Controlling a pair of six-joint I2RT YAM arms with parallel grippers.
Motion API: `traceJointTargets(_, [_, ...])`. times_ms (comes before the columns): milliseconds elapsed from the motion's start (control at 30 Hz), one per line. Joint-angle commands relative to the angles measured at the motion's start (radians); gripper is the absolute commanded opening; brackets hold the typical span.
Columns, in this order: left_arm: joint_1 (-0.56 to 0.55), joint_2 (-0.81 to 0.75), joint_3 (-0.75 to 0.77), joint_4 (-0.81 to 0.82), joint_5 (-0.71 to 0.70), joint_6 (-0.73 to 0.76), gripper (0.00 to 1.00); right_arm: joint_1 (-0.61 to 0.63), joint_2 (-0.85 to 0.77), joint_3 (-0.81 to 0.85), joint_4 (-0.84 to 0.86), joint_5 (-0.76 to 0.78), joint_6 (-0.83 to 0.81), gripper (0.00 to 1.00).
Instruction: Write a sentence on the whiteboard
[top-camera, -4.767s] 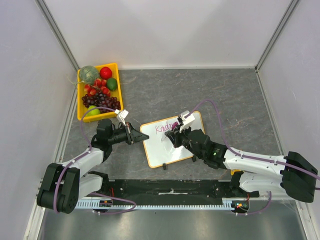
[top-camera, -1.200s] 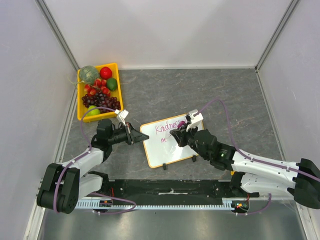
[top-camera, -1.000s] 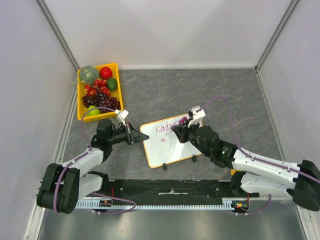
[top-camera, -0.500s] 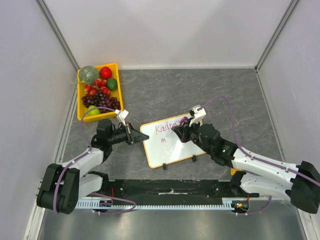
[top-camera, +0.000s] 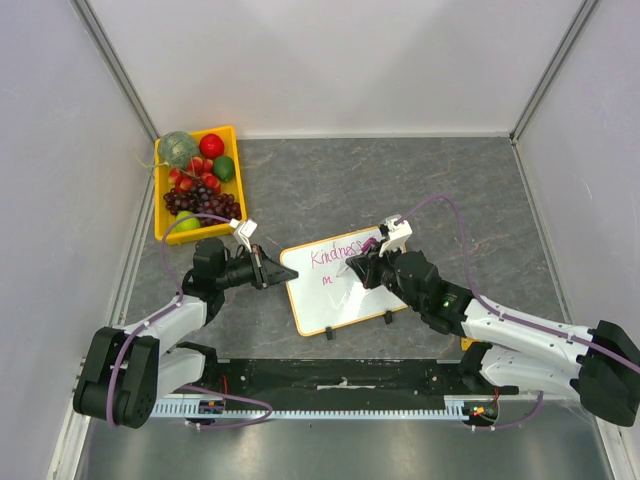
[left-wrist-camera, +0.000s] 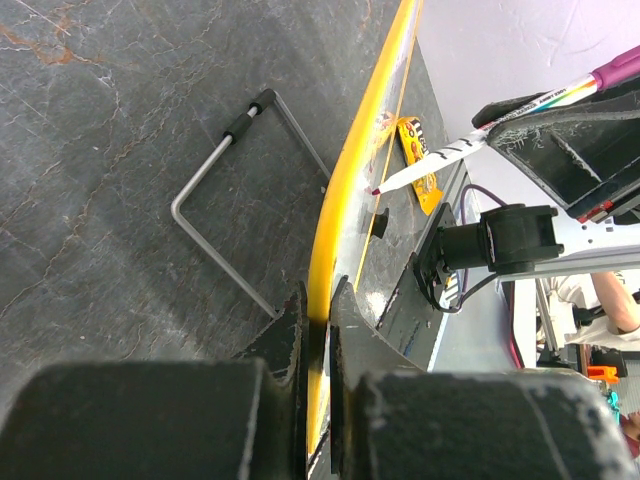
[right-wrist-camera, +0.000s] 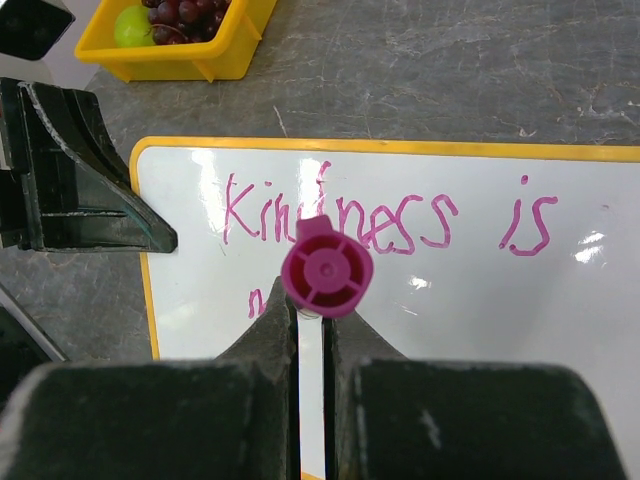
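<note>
Clamping the left edge of the whiteboard (top-camera: 340, 295), the left gripper (top-camera: 275, 270) has its two fingers pressed on the orange-yellow frame; its wrist view shows the board (left-wrist-camera: 345, 200) edge-on between them (left-wrist-camera: 318, 300). A bent wire stand (left-wrist-camera: 215, 160) lies on the gray stone-patterned table (top-camera: 420, 180) under the board's far side. The board sits near the middle of the table, just in front of the arm bases, turned at a slant.

From the right, the right gripper (top-camera: 362, 268) hangs over the board's upper half, fingers closed tight on a white marker with a magenta end (right-wrist-camera: 327, 270). Seen from the left wrist, the marker (left-wrist-camera: 470, 145) slopes down toward the board face; its tip looks to be at the surface, though contact is hard to confirm.

On the board, the sentence (right-wrist-camera: 340, 220) reads "Kindness is" in pink on the first line, with an "m" of a second line peeking out just left of the marker (top-camera: 326, 281).

Far left on the table, well apart from the board, stands a yellow tray (top-camera: 238, 165) holding grapes (top-camera: 200, 200), strawberries, a green melon and a red apple.
</note>
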Motion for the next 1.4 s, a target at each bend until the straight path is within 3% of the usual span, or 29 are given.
traceJointTargets(0, [-0.006,0.022,-0.009,-0.106,-0.105,0.083,0.02,-0.002,0.001,-0.007,0.055,0.036,0.020,0.00])
traceJointTargets(1367, [-0.006,0.024,-0.007,-0.106,-0.102,0.083,0.02,-0.002,0.019,-0.038,0.026,-0.030,0.012,0.00])
